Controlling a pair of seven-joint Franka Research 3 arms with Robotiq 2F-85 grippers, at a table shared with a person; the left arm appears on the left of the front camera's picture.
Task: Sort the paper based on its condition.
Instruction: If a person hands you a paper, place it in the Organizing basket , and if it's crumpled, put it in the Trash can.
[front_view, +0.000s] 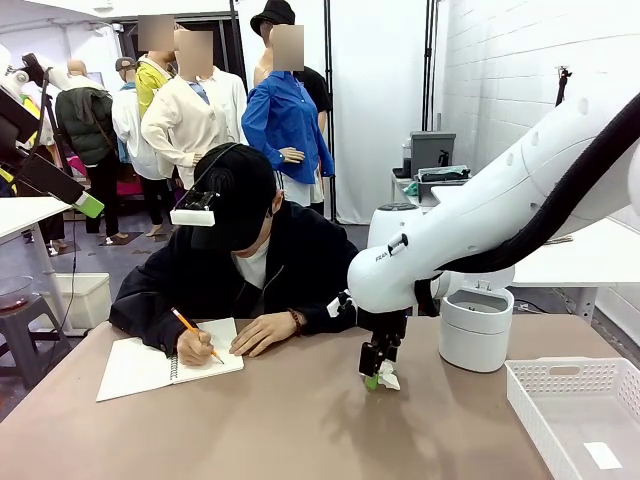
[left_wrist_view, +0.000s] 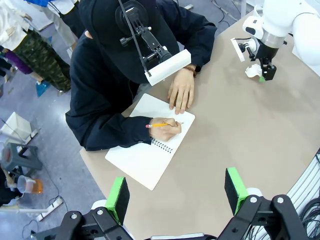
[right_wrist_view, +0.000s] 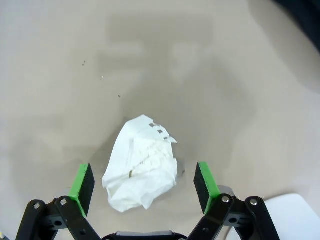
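A crumpled white paper ball (right_wrist_view: 142, 170) lies on the tan table (right_wrist_view: 60, 75). My right gripper (right_wrist_view: 144, 184) stands open right over it, one green pad on each side and both clear of the paper. From the front, that gripper (front_view: 378, 372) hangs straight down at the table's middle right with the ball (front_view: 388, 378) at its tips. High over the table's near left, my left gripper (left_wrist_view: 176, 195) is open with nothing between its fingers. From there the ball (left_wrist_view: 251, 71) shows small beside the right gripper (left_wrist_view: 265, 75).
A person at the far side writes with an orange pencil (front_view: 195, 333) in a spiral notebook (front_view: 140, 368), one hand (front_view: 262, 332) flat on the table. A white slotted basket (front_view: 530, 400) stands at the front right, a white cylindrical bin (front_view: 477, 330) behind it.
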